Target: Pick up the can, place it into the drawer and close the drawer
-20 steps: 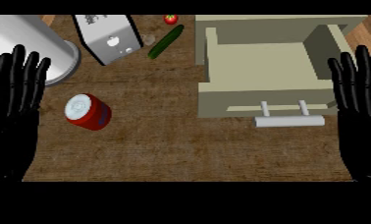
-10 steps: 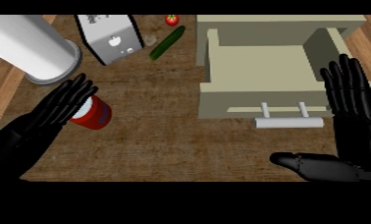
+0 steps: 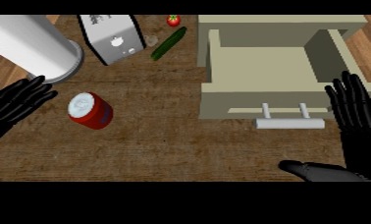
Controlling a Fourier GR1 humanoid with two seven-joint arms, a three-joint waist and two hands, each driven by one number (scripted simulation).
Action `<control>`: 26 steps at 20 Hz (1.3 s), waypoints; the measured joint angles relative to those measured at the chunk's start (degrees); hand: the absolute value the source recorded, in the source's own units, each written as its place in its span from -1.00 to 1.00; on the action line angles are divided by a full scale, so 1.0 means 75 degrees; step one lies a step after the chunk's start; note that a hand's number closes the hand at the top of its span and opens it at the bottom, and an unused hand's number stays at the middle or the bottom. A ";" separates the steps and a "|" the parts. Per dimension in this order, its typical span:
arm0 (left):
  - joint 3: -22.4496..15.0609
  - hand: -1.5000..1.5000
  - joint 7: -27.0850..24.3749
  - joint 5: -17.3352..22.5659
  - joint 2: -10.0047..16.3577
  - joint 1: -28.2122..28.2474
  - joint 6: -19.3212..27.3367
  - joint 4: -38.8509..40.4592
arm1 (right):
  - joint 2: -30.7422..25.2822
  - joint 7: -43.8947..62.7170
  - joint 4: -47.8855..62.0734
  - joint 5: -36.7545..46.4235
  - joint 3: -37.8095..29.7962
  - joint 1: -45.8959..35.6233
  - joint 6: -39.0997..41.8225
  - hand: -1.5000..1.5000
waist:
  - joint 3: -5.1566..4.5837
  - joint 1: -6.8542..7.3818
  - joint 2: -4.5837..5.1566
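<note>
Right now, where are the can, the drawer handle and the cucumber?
can (image 3: 90, 111), head view, where its pale top meets its red side.
drawer handle (image 3: 290, 124), head view, middle of the pale bar.
cucumber (image 3: 168, 43), head view, middle of its green length.

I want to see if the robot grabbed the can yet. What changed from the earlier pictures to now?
The left hand swung in from the left edge toward the red can, then drew back a little; it is open and not touching it now. The right hand slid slightly down beside the drawer, thumb out. Nothing was grabbed. The can, open drawer, toaster and cucumber stayed put.
</note>
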 measured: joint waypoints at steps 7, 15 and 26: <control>0.0446 -1.00 0.0422 0.0440 0.0192 -0.0485 -0.0380 0.0988 | -0.0055 -0.0530 -0.0052 -0.0297 -0.0398 0.0614 0.0448 -1.00 | 0.0002 -0.0011 -0.0004; 0.0596 -1.00 0.0479 -0.0283 -0.0259 -0.0874 -0.0583 0.1628 | 0.0078 -0.0553 -0.0242 -0.0279 -0.0473 0.0887 0.0696 -1.00 | 0.0001 -0.0008 -0.0006; 0.0543 -1.00 -0.0577 -0.2205 -0.1179 -0.1305 -0.0856 0.2672 | 0.0066 -0.0775 0.0004 -0.0430 -0.0968 0.0922 0.1069 -1.00 | -0.0001 -0.0011 -0.0003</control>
